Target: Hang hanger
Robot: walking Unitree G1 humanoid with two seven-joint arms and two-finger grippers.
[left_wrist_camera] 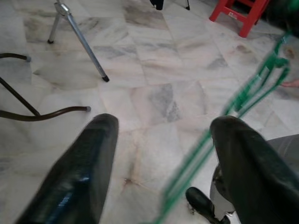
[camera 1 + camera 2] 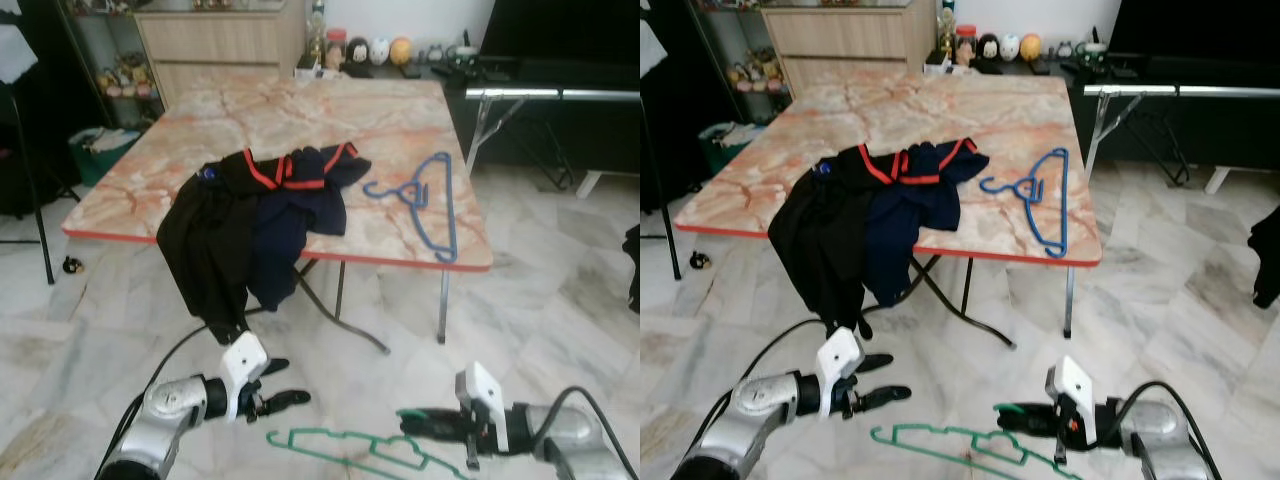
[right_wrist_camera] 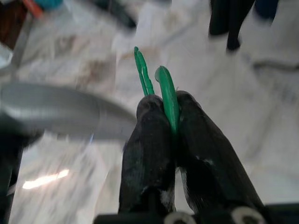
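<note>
1. A marble-patterned folding counter [image 2: 300, 110] with a red rim stood ahead of the robot on a pale tiled floor [image 2: 560, 300], apparently serving as a sorting surface for laundry.

2. Dark garments [image 2: 250, 225], black and navy with red trim, lay heaped at the counter's front edge, one black piece spilling over toward the floor, likely waiting for hangers.

3. A green hanger [image 2: 970, 445], the task's object, was held low above the floor between the two arms, well short of the counter and roughly level, gripped by its hook.

4. A blue hanger [image 2: 425, 200] lay flat near the counter's front right corner, its hook pointing toward the clothes and just apart from them.

5. The left claw [image 2: 885, 380] hovered beside the green hanger's left end with its fingers released and spread, the green wire passing below them without a grip, seemingly ready to steady it.

6. The right claw [image 3: 170, 121] was clenched on the green hanger, both black fingers pressed against the wire, judged a carrying hold; no rail for hanging could be identified with certainty.
</note>
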